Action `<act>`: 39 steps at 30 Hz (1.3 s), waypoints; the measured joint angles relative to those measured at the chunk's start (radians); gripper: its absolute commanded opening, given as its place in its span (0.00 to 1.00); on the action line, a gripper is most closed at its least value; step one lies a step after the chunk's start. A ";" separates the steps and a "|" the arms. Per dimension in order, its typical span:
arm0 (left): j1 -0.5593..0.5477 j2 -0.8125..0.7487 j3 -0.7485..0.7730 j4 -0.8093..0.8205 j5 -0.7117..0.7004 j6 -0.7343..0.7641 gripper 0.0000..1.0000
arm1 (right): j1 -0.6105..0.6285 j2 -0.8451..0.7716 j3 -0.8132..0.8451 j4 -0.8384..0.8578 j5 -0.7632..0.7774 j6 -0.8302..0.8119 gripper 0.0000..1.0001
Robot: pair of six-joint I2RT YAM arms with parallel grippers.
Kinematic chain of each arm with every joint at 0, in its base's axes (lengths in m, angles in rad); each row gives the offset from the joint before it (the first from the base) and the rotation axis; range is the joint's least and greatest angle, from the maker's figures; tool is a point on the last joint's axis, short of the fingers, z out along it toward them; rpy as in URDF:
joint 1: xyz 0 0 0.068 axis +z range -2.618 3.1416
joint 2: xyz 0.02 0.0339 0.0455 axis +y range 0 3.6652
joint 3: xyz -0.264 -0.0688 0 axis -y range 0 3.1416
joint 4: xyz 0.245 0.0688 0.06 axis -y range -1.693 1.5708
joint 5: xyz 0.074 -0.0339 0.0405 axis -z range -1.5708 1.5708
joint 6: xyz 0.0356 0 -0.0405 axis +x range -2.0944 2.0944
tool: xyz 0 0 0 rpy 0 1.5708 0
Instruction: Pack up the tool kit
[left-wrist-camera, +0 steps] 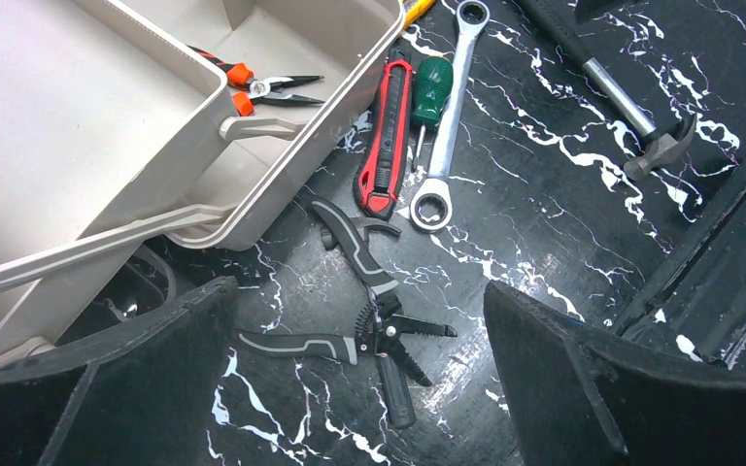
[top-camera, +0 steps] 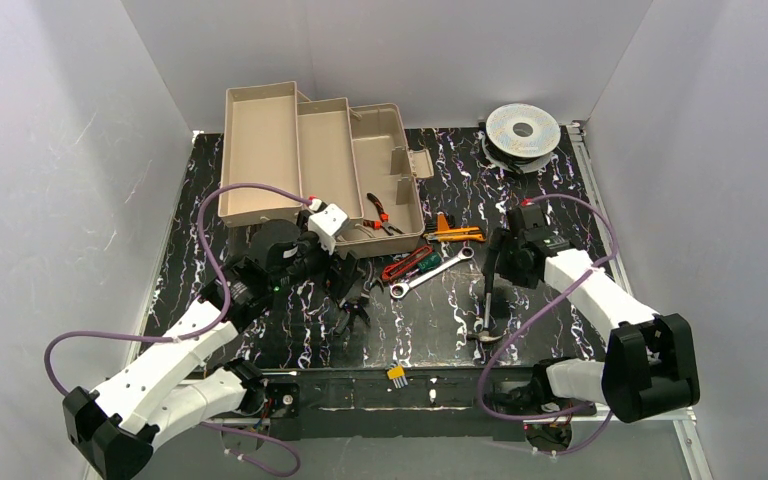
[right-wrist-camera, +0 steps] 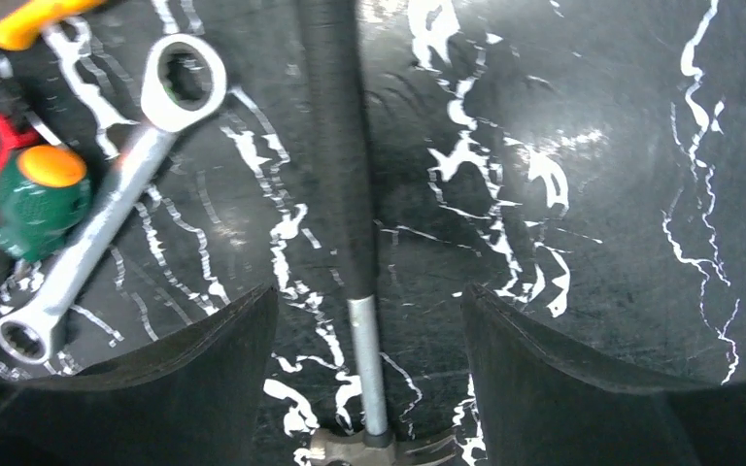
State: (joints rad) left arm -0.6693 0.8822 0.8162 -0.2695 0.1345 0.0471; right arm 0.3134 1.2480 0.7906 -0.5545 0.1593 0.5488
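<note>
Black white-veined tabletop [top-camera: 560, 300], pale grey walls [top-camera: 60, 150]. Tan toolbox [top-camera: 260, 150] open back left, hand tools [top-camera: 432, 270] loose just beside. Left gripper [left-wrist-camera: 357, 291] fingers apart above pliers [left-wrist-camera: 369, 325]; right gripper [right-wrist-camera: 369, 291] fingers apart, straddling hammer [right-wrist-camera: 335, 146] handle.

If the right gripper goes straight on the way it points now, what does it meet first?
Probably the hammer: its black handle lies straight ahead, between the open fingers of the right gripper. How far off it is, I cannot tell.

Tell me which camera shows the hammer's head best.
Left wrist: the hammer head shows whole and sharp. Right wrist shows mostly handle, the head cut off at the bottom edge. Top external shows it small and dim.
</note>
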 measured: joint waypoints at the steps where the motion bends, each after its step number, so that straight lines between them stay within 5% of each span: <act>1: 0.000 0.003 0.005 -0.005 0.000 -0.002 0.98 | -0.018 0.000 -0.015 0.003 -0.005 0.005 0.78; 19: 0.000 0.002 0.012 -0.031 0.012 -0.002 0.98 | -0.074 0.079 -0.085 0.122 -0.146 0.026 0.65; 25: 0.000 -0.001 0.012 -0.037 0.011 -0.002 0.98 | -0.050 0.199 -0.021 0.106 -0.076 0.051 0.60; 27: 0.000 -0.005 0.012 -0.039 0.011 -0.002 0.98 | -0.029 0.223 0.003 0.093 -0.039 0.056 0.51; 29: 0.000 -0.009 0.012 -0.042 0.011 -0.002 0.98 | -0.010 0.249 0.026 0.077 -0.005 0.059 0.17; 31: 0.000 -0.011 0.012 -0.044 0.011 -0.002 0.98 | 0.000 0.270 0.042 0.068 0.010 0.055 0.01; 39: 0.000 -0.014 0.012 -0.046 0.009 -0.002 0.98 | 0.003 0.256 0.053 0.062 0.004 0.060 0.01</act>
State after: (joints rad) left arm -0.6693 0.8684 0.8280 -0.3153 0.1436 0.0456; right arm 0.3164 1.5036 0.8436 -0.4923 0.1631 0.6083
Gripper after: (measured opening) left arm 0.981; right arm 0.099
